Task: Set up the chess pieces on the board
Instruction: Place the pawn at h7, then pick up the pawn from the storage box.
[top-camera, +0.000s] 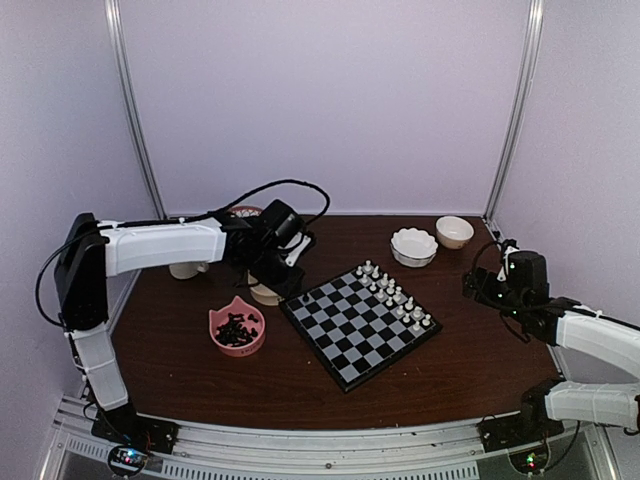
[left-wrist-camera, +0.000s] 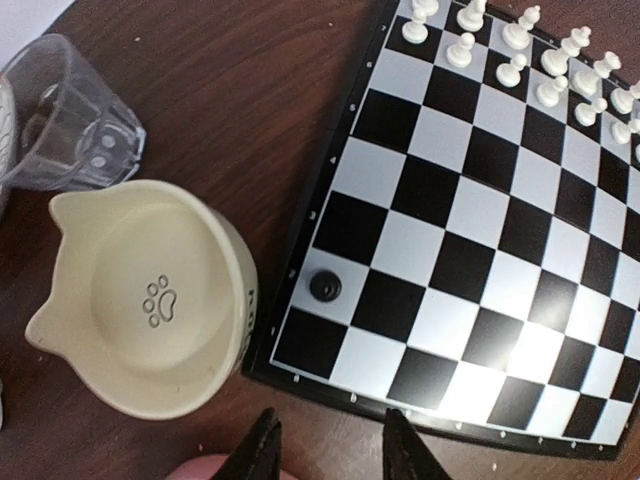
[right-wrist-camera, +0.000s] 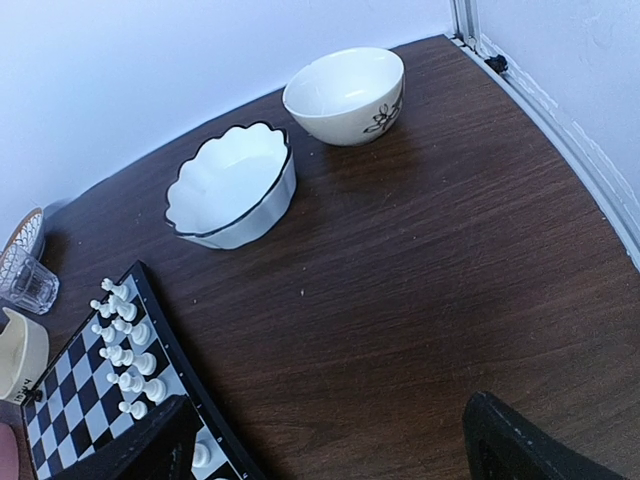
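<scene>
1. The left pincer (left-wrist-camera: 333, 455) hangs over the left corner of the board (left-wrist-camera: 470, 210). Its jaws are partly spread, with nothing between them.
2. One black chessman (left-wrist-camera: 325, 287) stands on a light square in the board's edge column, one square in from that corner and apart from the pincer.
3. The other black chess pieces (top-camera: 238, 330) lie heaped in the pink bowl (top-camera: 214, 322) on the tabletop (right-wrist-camera: 400, 280), just left of the board. The white chessmen (top-camera: 392, 290) stand in two rows along the opposite side.
4. The right pincer (right-wrist-camera: 330, 445) hovers over bare tabletop off the board's right side, its jaws spread wide and holding nothing.
5. The step in hand appears to be the pause between setting one black man down and fetching another. The black side looks barely begun.
6. Next, the left arm should cross to the pink bowl and pinch a single piece out of the heap. It should then set that piece on a neighbouring square without toppling the standing man or brushing the cream bowl (left-wrist-camera: 150, 300) beside the board's edge.
</scene>
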